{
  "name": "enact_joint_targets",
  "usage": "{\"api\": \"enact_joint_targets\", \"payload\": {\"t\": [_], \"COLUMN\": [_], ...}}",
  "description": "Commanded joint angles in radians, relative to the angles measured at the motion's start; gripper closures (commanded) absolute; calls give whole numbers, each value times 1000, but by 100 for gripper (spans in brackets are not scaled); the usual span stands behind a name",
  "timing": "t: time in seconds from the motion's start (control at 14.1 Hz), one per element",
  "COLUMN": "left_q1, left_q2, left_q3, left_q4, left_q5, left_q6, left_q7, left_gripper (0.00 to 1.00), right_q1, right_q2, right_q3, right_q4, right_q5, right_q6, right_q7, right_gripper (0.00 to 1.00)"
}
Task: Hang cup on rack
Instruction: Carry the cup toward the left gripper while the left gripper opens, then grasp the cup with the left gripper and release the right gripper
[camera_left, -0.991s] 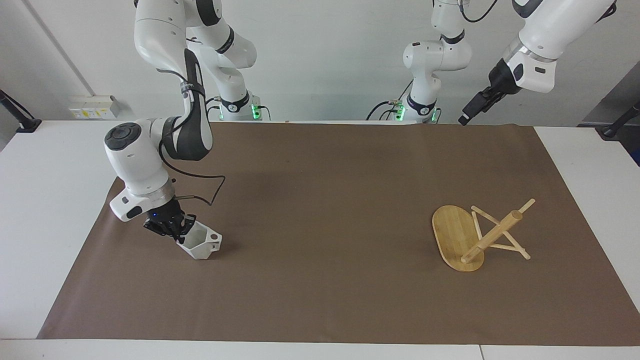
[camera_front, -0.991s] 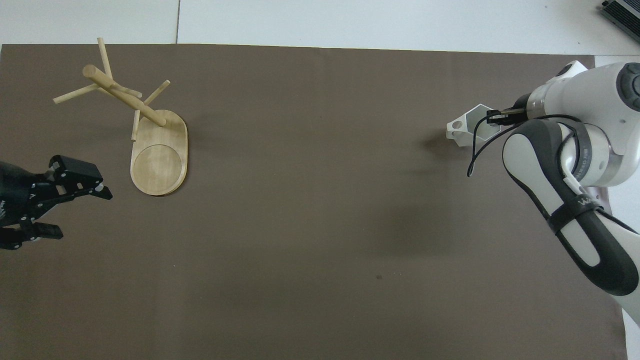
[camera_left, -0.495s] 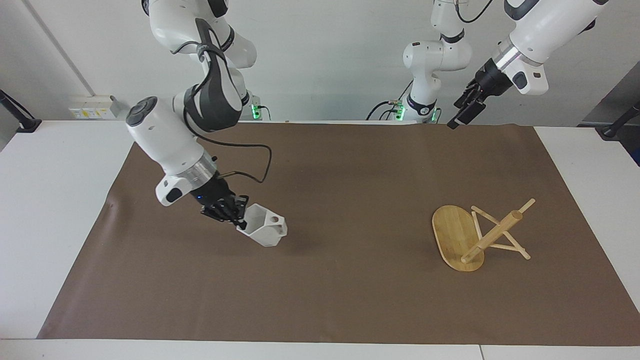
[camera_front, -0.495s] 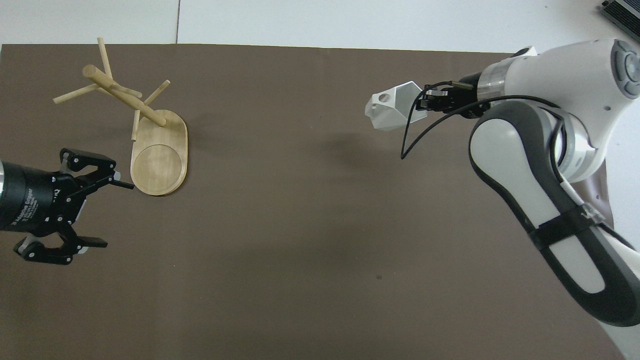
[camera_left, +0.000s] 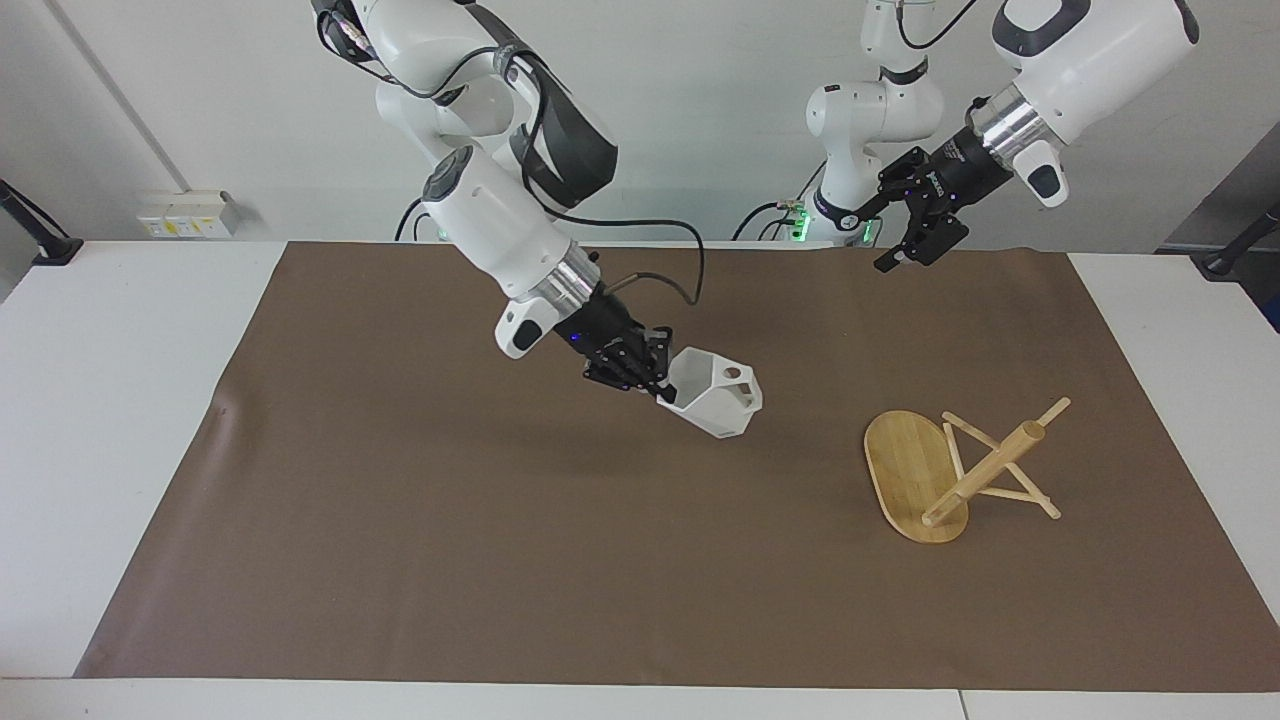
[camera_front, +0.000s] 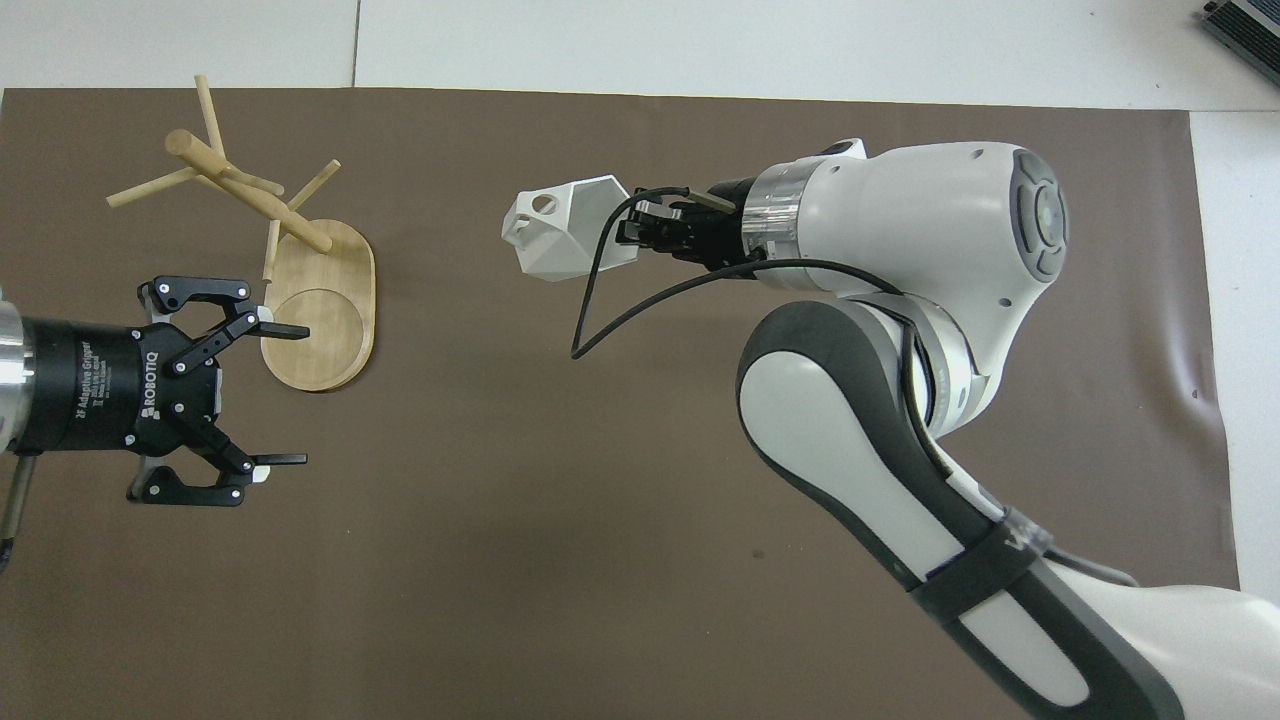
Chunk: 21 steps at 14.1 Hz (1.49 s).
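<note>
Right now I have two grippers in play, one cup and one rack, all over a single brown mat (camera_left: 400, 560) that covers most of the white table (camera_left: 100, 400).

My right gripper (camera_left: 645, 378) is clamped on the cup (camera_left: 712, 394), its fingers pinching the rim on the side toward my right arm's end of the table. The cup hangs in the air over the middle of the mat, tilted, its hexagonal mouth opening up and toward my base, and its blocky handle with the one round hole pointing toward the rack. A shadow on the mat beneath it shows it is clear of the surface. In the overhead view the same cup (camera_front: 570, 228) juts out from my right gripper (camera_front: 640, 222) toward my left arm's end.

The rack (camera_left: 945, 470) stands on the mat toward my left arm's end of the table, well apart from the cup. I count one oval base, one thick post and thin pegs crossing it; no cup hangs on them.

My left gripper (camera_left: 915, 225) is raised above the mat toward my left arm's end of the table, its two fingers spread wide apart and holding nothing. From overhead, my left gripper (camera_front: 270, 395) sits just beside the rack's base (camera_front: 318, 318).
</note>
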Motion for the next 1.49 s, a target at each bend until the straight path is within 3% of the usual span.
{"api": "enact_joint_targets", "payload": {"t": [0.0,0.28,0.5,1.06,1.42], "left_q1": [29,73,85,47,44], "left_q2": [-25,25,74,114,120], "left_q3": [3,4,4,1,0], "left_q4": [-50,-50,-47,-47,-38], "left_q5": [-100,-143,-165,-157,-229], "left_q6": [46,56,96,114,138], "left_q7": [-27,-27,-29,-25,-24], "left_gripper": [0,0,0,0,0], "right_q1": [-30,-38,-39,-39,-35], "right_q2": [2,2,5,0,2], "right_q3": [102,172,176,192,210], "right_q4": [-2,12,61,61,58], "right_q5": [28,22,26,89,100], "right_q6": [2,-42,-114,-53,-7], "right_q7": [-1,-15,-30,-18,-1], "right_gripper": [100,100,100,100,100]}}
